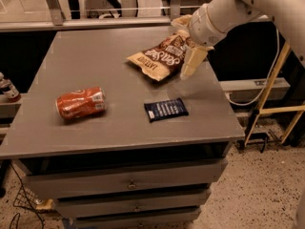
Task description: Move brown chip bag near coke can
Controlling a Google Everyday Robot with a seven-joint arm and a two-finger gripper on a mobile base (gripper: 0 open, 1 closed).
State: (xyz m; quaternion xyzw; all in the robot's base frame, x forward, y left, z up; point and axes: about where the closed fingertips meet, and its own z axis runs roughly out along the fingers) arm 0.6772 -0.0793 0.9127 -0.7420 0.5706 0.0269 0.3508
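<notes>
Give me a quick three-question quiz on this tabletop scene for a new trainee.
1. True or false: the coke can stands upright on the table.
2. Which item lies closest to the gripper? A) brown chip bag B) blue packet C) coke can
3. Which item lies nearest the table's front edge?
Key: 1. False; it lies on its side. 2. A; the gripper is at the bag's right edge. 3. The blue packet.
</notes>
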